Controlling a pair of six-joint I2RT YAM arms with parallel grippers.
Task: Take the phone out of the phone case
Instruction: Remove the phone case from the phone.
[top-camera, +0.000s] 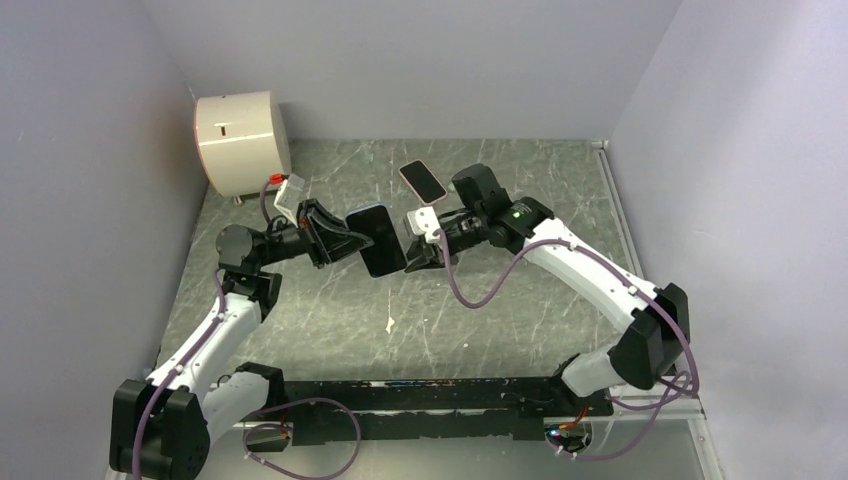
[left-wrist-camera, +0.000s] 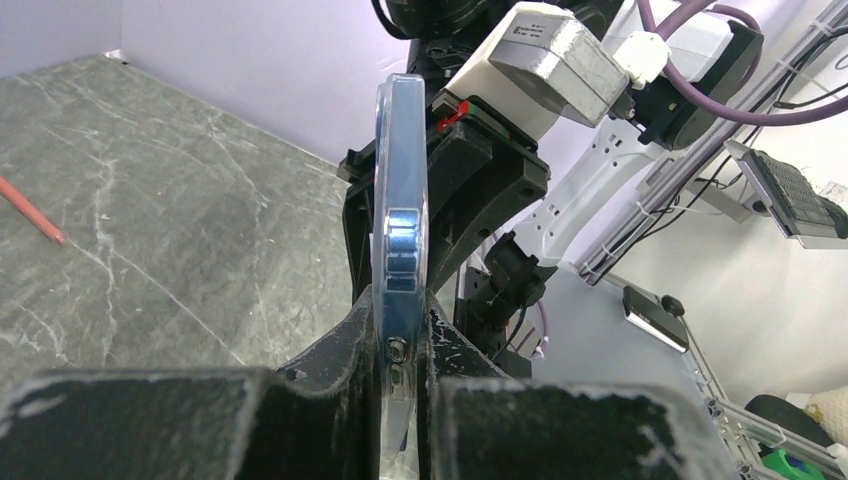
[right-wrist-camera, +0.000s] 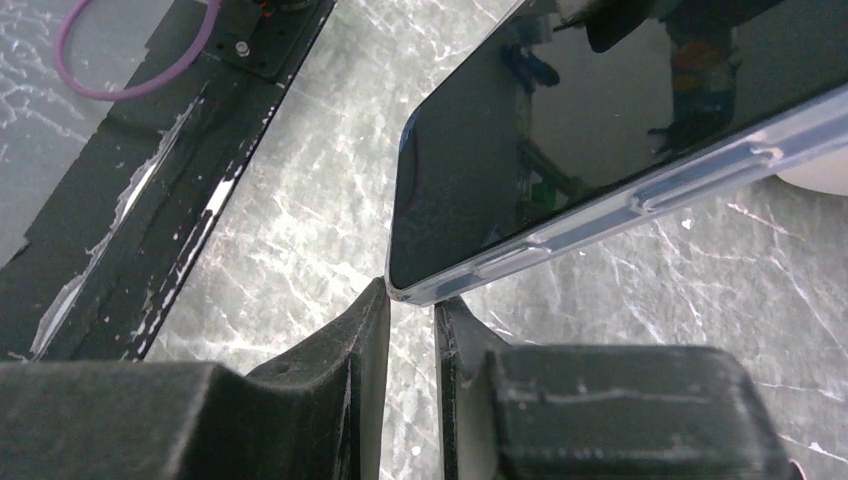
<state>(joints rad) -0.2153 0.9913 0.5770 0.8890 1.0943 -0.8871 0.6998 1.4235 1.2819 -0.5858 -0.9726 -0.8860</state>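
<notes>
A dark-screened phone (top-camera: 378, 240) sits fully inside its clear phone case (left-wrist-camera: 400, 200), held off the marble-patterned table (top-camera: 330, 300) between the two arms, well above the surface. The overhead camera shows the left gripper (top-camera: 355, 240) holding the cased phone from the left while the right gripper (top-camera: 420, 255) meets its opposite edge.

The left wrist camera gives the edge-on view. The case stands upright, its side buttons facing the lens and its lower end pinched between the left gripper's (left-wrist-camera: 400, 335) black fingers (left-wrist-camera: 340, 370). The right arm's head looms just behind it.

The right wrist camera shows the glass, which is glossy and full of reflections, framed by the case's transparent rim (right-wrist-camera: 640, 195). There one corner of the case touches the tips of the right gripper (right-wrist-camera: 410, 310), whose fingers (right-wrist-camera: 365, 340) are drawn almost together with a thin slit between them. Whether they actually clamp the corner cannot be told.

The overhead view also takes in a second, pink-edged phone (top-camera: 422, 181) lying flat farther back, a white drum (top-camera: 243, 140) in the far left corner and a pale scrap (top-camera: 389, 323) on the table. A red pencil (left-wrist-camera: 30, 212) appears only in the left wrist view.
</notes>
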